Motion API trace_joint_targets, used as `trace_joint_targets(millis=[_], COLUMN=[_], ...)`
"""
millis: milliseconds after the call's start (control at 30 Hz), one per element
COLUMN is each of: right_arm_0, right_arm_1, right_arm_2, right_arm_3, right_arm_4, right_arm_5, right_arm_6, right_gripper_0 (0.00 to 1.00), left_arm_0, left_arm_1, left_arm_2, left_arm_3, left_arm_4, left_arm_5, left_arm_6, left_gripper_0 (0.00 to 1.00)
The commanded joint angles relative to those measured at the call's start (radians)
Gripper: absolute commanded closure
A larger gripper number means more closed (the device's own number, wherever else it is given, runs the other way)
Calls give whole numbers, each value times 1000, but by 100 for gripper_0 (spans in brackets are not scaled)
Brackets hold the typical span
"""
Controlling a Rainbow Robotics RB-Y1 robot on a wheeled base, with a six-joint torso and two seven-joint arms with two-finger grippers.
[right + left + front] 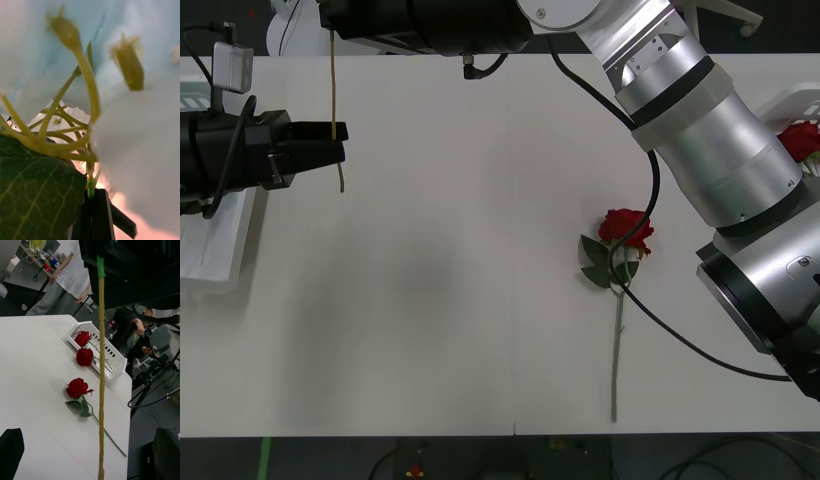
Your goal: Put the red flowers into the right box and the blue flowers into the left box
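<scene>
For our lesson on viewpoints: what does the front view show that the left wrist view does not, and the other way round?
Front only: the left box at the table's left edge, and the left gripper seen from outside. Left wrist only: the whole right box with two roses in it; the front view catches just a corner and one bloom. Both: the rose on the table and the long bare stem between the left gripper's open fingers.
</scene>
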Motion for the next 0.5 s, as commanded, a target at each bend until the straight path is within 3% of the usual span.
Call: trace_joint_targets(millis=[33, 67, 100, 167, 500], right_arm_0=[-64, -63, -64, -64, -64], right_arm_1=[12, 10, 10, 9, 7], right_arm_2=[5, 5, 5, 5, 5], right_arm_3=[-12, -13, -12, -13, -12], right_arm_4=[-17, -17, -18, -20, -22], right_arm_5=[-14, -14, -14, -14, -17], right_arm_6=[-21, -23, -23, -21, -21], right_gripper_0=[100, 100, 100, 100, 100], left_arm_0=[-72, -80, -86, -95, -97], left_arm_1=[-56, -62, -66, -74, -79], left_arm_2=[-22, -31, -35, -46, -48], left_arm_3=[-24, -24, -24, -24, -24], left_arm_4=[13, 13, 13, 13, 18], left_arm_5=[-43, -51, -54, -72, -81], left_arm_6=[82, 82, 82, 82, 82], left_gripper_0=[0, 0, 15, 100, 100])
